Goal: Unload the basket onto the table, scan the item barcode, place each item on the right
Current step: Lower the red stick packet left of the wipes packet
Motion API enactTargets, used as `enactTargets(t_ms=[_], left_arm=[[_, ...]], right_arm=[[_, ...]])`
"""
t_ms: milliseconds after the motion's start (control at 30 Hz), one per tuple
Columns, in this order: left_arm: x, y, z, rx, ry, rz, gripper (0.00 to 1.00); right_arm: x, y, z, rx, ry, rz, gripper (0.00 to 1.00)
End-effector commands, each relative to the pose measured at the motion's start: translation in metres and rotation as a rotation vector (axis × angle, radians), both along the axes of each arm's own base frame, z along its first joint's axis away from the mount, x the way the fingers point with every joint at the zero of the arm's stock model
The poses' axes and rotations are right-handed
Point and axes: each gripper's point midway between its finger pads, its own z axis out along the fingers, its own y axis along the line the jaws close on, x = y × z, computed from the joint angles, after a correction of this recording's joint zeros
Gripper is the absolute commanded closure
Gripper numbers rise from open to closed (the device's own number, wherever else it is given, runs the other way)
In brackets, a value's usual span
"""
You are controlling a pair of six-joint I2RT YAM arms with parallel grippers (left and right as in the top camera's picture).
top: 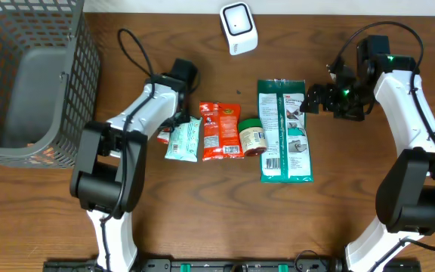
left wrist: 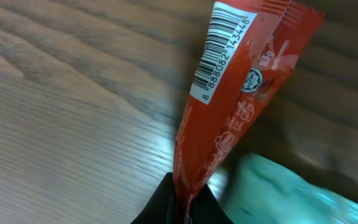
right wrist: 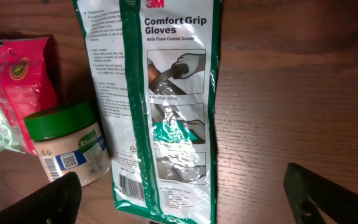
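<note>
Clenching red sachet (left wrist: pixel 229 124) in left gripper (left wrist: pixel 184 208), below-left of white scanner (top: pixel 238 28), barcode (left wrist: pixel 222 50) showing. Hanging right gripper (top: pixel 313 98) spread wide, empty, below-right of white scanner. Judging grasp done; presenting barcode to white scanner remaining.

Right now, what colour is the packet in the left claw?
The packet is red with a white barcode label; left wrist view shows it best.

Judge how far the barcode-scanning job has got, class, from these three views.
Done: left gripper is shut on a slim red foil sachet, its barcode showing. In hand: the sachet sits low beside the mint-green pouch. To do: presenting that barcode to the white box-shaped scanner. Right gripper hangs open, empty.
</note>
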Motion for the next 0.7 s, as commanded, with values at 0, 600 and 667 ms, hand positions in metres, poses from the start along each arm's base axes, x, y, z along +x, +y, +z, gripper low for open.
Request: enactTargets(t_ms=[0,600,667], left_arm=[[-0.001,0.008,-0.002,-0.033,0.020,0.010,0.92],[-0.030,-0.024,-0.021,-0.244,0.141,-0.032,0.92],[-0.032,-0.034,-0.021,-0.299,0.153,-0.073,0.93]], right_arm=[[0.003,0.000,0.002,-0.005,-0.016,0.015,0.01],[0.003,0.000,0.002,-0.005,-0.016,0.015,0.01],[0.003,0.000,0.002,-0.005,-0.016,0.015,0.01]])
